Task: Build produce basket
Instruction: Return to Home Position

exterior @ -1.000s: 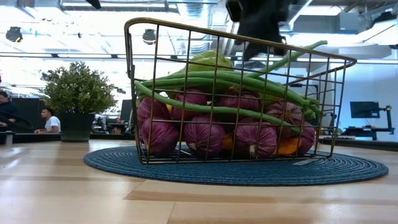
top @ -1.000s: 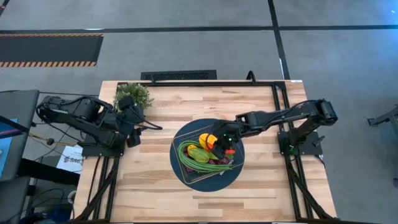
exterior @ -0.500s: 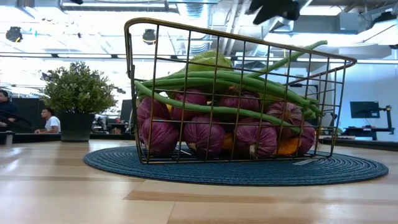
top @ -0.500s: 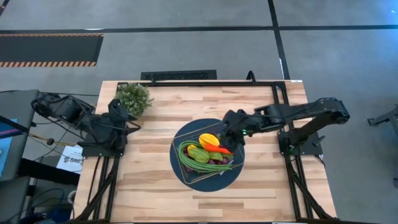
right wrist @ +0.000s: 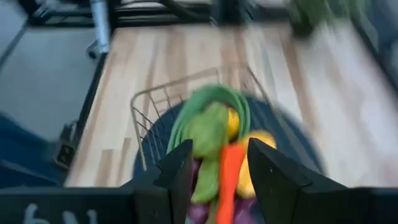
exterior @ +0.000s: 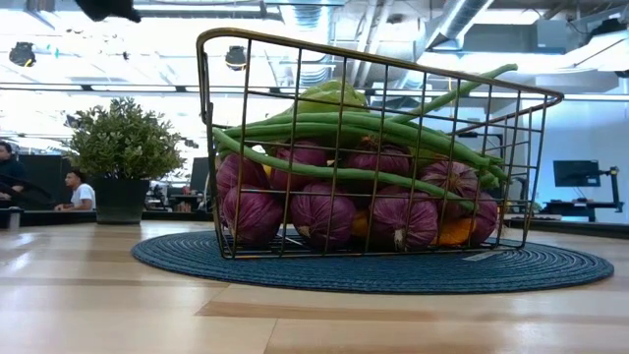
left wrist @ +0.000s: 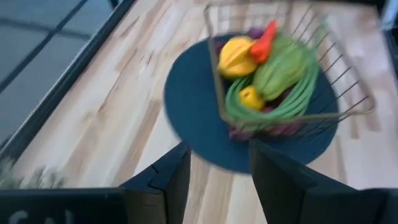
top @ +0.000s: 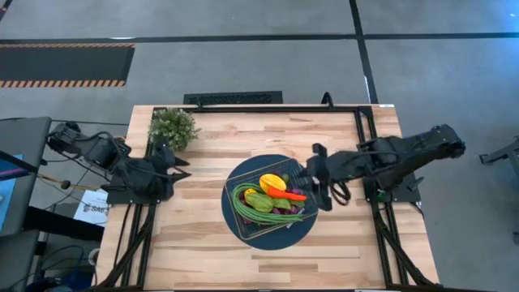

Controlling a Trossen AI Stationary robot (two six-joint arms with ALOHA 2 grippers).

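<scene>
The wire basket [top: 270, 200] stands on the round dark blue mat [top: 235, 219] at the table's middle. It holds the produce: a yellow pepper [top: 272, 182], an orange carrot [top: 292, 195], a green pepper [top: 259, 201], long green beans [exterior: 364, 128] and purple onions [exterior: 324, 211]. My right gripper [right wrist: 221, 180] hangs open above the mat's right edge, right of the basket, with nothing between its fingers. My left gripper [left wrist: 217, 180] is open and empty near the table's left edge, pointing at the basket [left wrist: 286, 68].
A bushy potted plant [top: 173, 126] stands at the far left corner, just beyond my left gripper. Bare wooden tabletop [top: 195, 243] lies around the mat. People sit in the room behind the table [exterior: 74, 192].
My right gripper has risen from over the basket, out of the low view, and drawn back toward the table's right edge, rolling as it went. My left gripper has stayed nearly in place. The basket and produce have kept still.
</scene>
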